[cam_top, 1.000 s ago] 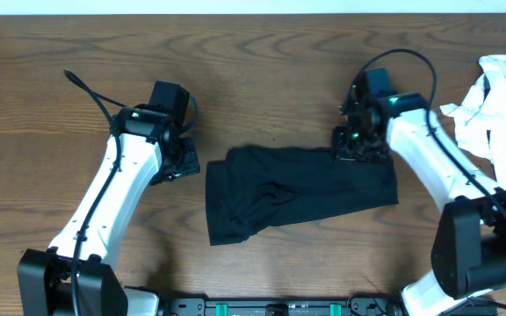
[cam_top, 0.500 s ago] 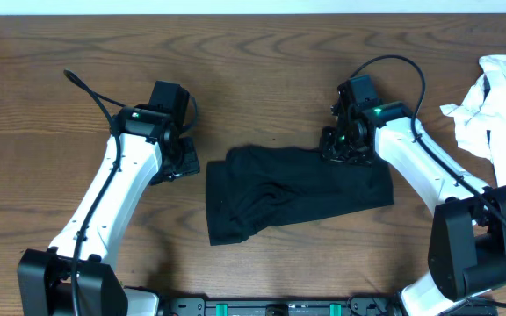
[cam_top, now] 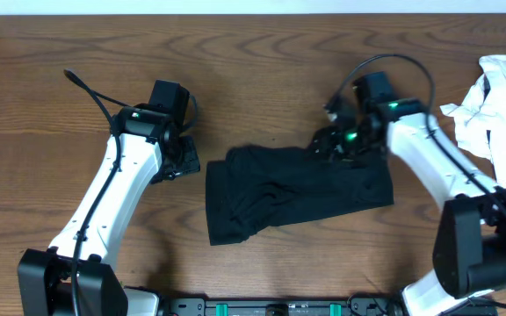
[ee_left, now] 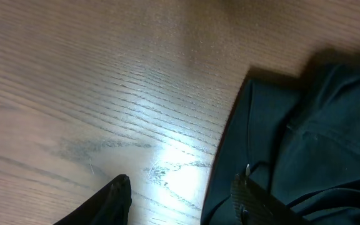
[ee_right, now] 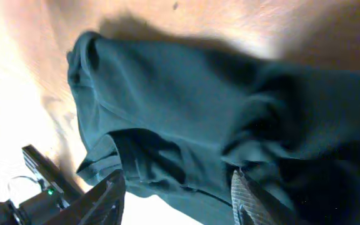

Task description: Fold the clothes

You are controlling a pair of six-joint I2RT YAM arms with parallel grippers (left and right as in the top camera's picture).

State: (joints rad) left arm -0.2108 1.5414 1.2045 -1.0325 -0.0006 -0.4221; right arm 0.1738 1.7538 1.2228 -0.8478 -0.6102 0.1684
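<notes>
Right end effector (cam_top: 323, 147) just spread, dropping the black T-shirt (cam_top: 297, 189); this fold seems laid. Left end effector (cam_top: 181, 161) spread, empty.

The T-shirt (cam_top: 297, 191) at the centre is plain black; in both wrist views it looks a dark teal-black. The tabletop (cam_top: 253, 70) is mid-brown wood with wavy darker grain, and it pales to tan under the glare in the left wrist view. At 3 o'clock lies a white garment (cam_top: 499, 96). The left arm (cam_top: 117, 202) and right arm (cam_top: 437, 167) have white shells with black joints and a small green light near each wrist. The left hand (ee_left: 180, 197) and right hand (ee_right: 177, 190) are black.
</notes>
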